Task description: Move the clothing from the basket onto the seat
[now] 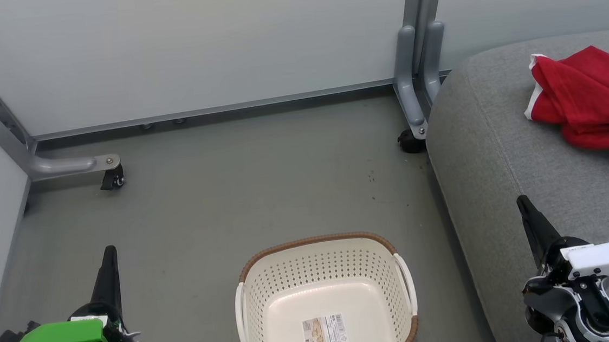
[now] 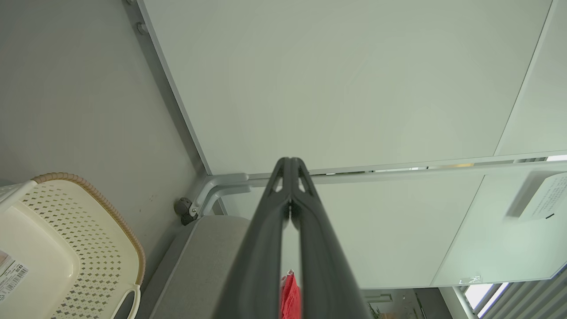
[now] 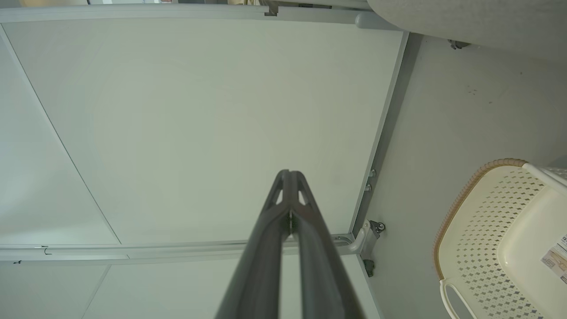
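— Grey floor (image 1: pixel 220 199) is stretching out to pale wall panels (image 1: pixel 191 44), and a metal frame leg (image 1: pixel 417 75) is standing on a caster (image 1: pixel 410 142) at the corner. Where is the basket sitting?

— The basket (image 1: pixel 315 240) is sitting on that floor, low in the middle of the head view, near the side of the seat (image 1: pixel 476 141). Only a paper label (image 1: pixel 323 330) is lying on its bottom.

— And the clothing?

— The clothing (image 1: pixel 586 94) is lying crumpled on the seat at the far right, red with white trim showing along its edge. It is running past the right border, so I am not seeing all of it.

— What are the claws doing?

— The left gripper (image 1: pixel 110 252) is hovering over the floor to the basket's left, its two dark fingers (image 1: pixel 107 279) pressing together and gripping nothing. The right gripper (image 1: pixel 522 201) is hanging over the seat's near part, well apart from the clothing, its fingers likewise meeting with nothing between them.

— Are the wrist views agreeing?

— They are. Each is showing its own fingers lying tip to tip and pointing toward the wall panels, with the basket's perforated wall showing off to one side.
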